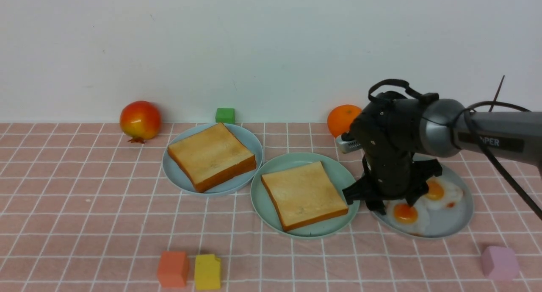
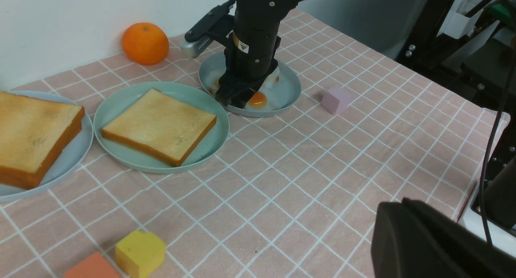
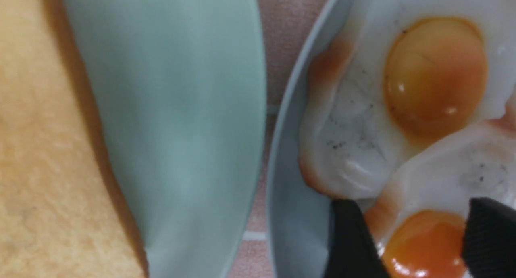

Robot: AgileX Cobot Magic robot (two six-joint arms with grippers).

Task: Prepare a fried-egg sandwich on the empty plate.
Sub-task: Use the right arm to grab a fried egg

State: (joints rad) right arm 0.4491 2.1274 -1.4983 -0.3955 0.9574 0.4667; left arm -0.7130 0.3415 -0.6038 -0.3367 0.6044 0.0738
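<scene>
Three plates sit across the middle of the front view on the worktop (image 1: 84,220), which is covered by a pink checked cloth. There is one mint plate (image 1: 260,198) at centre and two blue-grey plates, one (image 1: 247,139) just beside it at upper left and one (image 1: 449,224) at right. There are two toast slices: one (image 1: 303,194) lies flat on the mint plate and the other (image 1: 209,154) on the left blue-grey plate, so no sandwich is stacked yet. Three eggs share the right plate, one (image 1: 406,215) nearer the lower edge, one (image 1: 442,192) above and right of it and one hidden behind the right arm, with their whites overlapping. There are two fruits at the back wall, a pomegranate (image 1: 140,119) at upper left and an orange (image 1: 343,119) right of centre. There are four blocks: green (image 1: 225,115) by the wall, orange-red (image 1: 172,268) and yellow (image 1: 207,271) side by side at the bottom, and pink (image 1: 499,262) at lower right. The right arm (image 1: 440,122) reaches in from the right edge. On it, the white letters "PER" (image 1: 489,141) can be read, and a small yellow label (image 2: 242,47) is too small to read. The right jaws are down on the right plate and stand apart, their fingers (image 3: 350,245) on either side of one yolk. The left jaws, the dark shape at the lower right of the left wrist view, are closed with nothing in them.
</scene>
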